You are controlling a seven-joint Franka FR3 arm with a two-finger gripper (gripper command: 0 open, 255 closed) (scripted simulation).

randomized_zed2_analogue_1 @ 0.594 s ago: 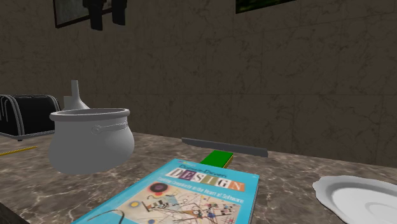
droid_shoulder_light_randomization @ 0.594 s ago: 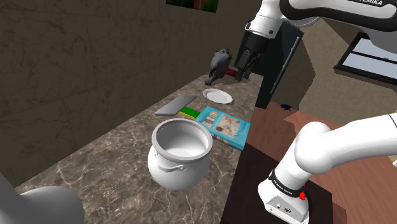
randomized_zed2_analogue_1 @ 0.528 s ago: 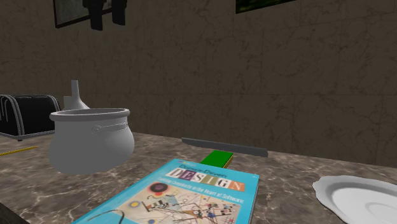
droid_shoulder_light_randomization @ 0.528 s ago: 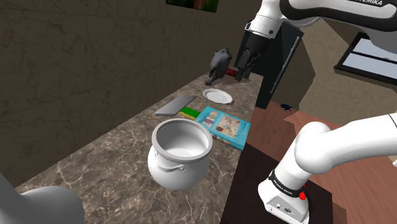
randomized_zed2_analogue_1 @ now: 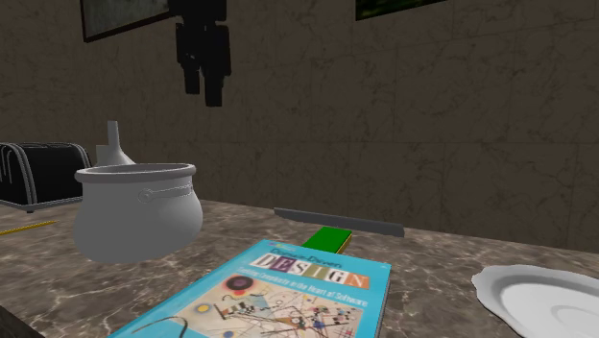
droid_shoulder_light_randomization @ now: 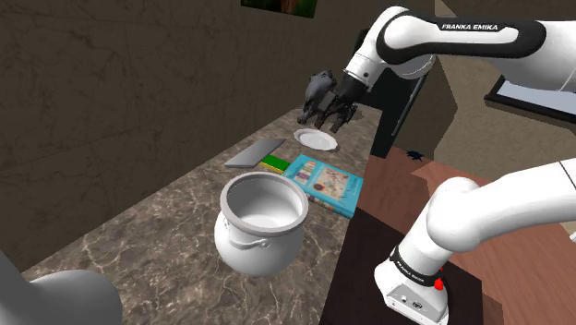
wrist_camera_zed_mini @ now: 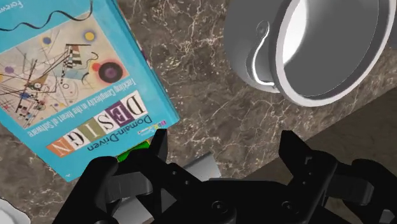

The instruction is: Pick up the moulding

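Fingers [wrist_camera_zed_mini: 294,156] are spread wide, nothing held. The grey moulding [droid_shoulder_light_randomization: 256,152] near the book [droid_shoulder_light_randomization: 323,183] should be straddled squarely before they're closed.

White arm [droid_shoulder_light_randomization: 480,208] with dark joints, "FRANKA EMIKA" lettering at upper right, red mark near its base, black 2-finger gripper [droid_shoulder_light_randomization: 333,118].

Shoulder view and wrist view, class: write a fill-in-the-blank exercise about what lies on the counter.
The black pincer stands ___, holding nothing.
The teal Design book lies between the round white pot and the white ___.
The flat grey moulding strip lies beside a small ___ block.
Missing words: open; plate; green.
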